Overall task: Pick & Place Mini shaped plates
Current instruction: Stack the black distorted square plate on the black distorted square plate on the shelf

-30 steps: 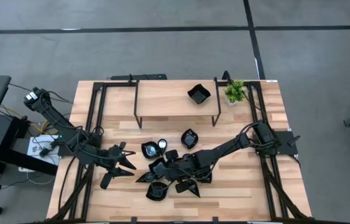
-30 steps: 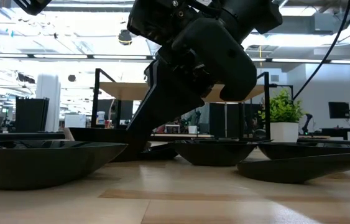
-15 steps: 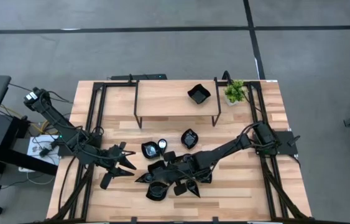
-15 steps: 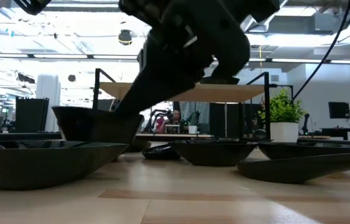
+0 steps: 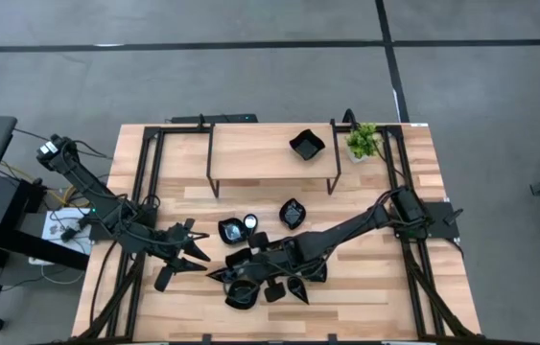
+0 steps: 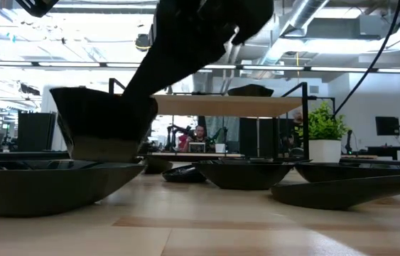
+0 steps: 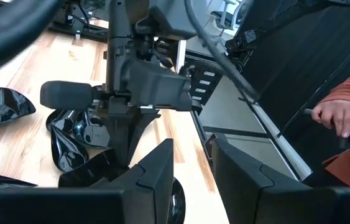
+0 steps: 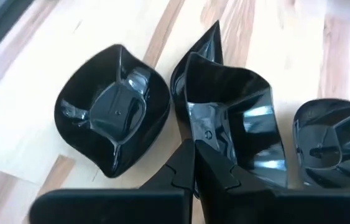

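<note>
**Square plate clamped by right claw**

The right claw [image 8: 194,163] is closed on the rim of a square plate [image 8: 237,118]. In the low view that plate [image 6: 104,124] is seen lifted off the table [image 6: 207,220], unclear from above. A scalloped plate [image 8: 112,115] lies beside it. The left claw [image 5: 185,257] is parked apart, part-open, empty.

Both arms are matte black throughout, built of slim jointed links with blocky housings at the joints, the left arm [image 5: 97,196] trailing black cables along its length and the right arm [image 5: 365,225] mounted on a square black base plate at the table edge. The right gripper [image 8: 194,168] has two flat, angular black fingers with stepped inner edges. The left gripper [image 7: 190,174] shows two broad, wedge-shaped black fingers of the same dull finish.
</note>
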Robot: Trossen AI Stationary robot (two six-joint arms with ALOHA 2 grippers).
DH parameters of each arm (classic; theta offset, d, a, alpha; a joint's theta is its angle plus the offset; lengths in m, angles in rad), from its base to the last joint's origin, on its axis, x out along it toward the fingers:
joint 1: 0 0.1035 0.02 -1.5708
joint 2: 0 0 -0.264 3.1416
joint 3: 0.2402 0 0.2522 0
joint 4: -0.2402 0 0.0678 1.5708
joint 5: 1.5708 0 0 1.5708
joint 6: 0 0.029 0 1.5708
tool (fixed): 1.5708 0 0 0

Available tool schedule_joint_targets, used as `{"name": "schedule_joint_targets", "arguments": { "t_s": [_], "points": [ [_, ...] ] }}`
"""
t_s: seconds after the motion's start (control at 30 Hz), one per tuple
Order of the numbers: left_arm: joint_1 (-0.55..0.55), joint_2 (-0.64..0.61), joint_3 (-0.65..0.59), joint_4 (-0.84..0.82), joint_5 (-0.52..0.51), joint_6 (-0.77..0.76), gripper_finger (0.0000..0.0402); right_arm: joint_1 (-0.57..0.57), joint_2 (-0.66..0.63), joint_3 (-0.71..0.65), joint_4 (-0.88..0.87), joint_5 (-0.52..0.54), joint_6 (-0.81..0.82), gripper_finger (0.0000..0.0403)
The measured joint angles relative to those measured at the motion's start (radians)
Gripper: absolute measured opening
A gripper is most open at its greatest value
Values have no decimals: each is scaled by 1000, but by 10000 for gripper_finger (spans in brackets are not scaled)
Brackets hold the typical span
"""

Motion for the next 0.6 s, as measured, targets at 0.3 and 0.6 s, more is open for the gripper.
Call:
{"name": "schedule_joint_targets", "arguments": {
  "t_s": [0.3, 0.6],
  "points": [
    [0, 0, 0, 0, 0, 0, 113, 0, 0, 102, -89, 0, -29, 7],
    [0, 0, 0, 0, 0, 0, 113, 0, 0, 238, -251, 0, -51, 5]
  ]
}}
